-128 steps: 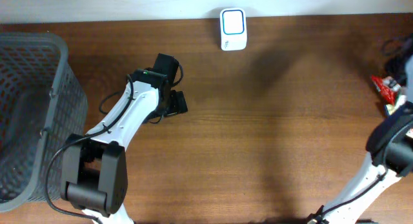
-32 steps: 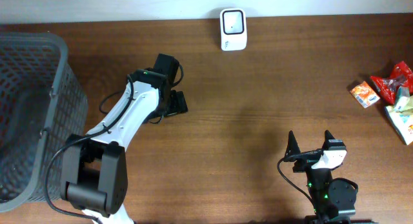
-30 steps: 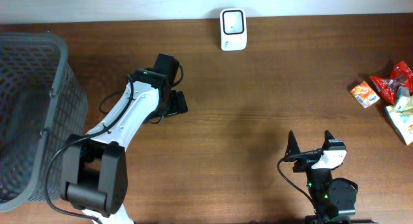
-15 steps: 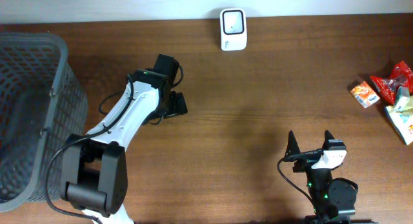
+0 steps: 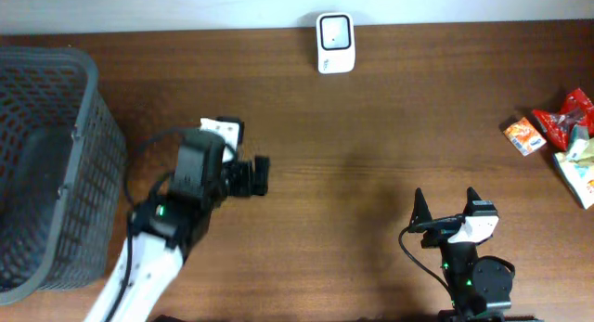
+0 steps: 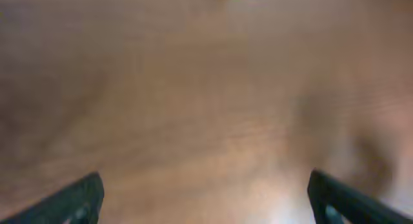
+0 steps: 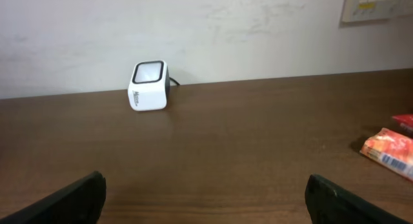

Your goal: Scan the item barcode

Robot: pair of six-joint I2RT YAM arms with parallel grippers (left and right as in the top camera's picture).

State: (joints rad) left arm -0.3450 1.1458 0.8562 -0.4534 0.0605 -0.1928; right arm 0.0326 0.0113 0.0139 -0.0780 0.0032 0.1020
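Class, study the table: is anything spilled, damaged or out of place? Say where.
Nothing stands out: the scanner sits upright at the far edge, the snack packets lie grouped at the right edge.

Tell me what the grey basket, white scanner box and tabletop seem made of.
The grey mesh-walled basket looks like matte moulded plastic: uniform perforated walls. The white scanner box seems smooth plastic with a shiny dark-rimmed window. The brown tabletop shows wood grain with a soft sheen; solid, veneer or laminate, unclear.

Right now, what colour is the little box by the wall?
White scanner, dark-framed window; right wrist view shows it best.
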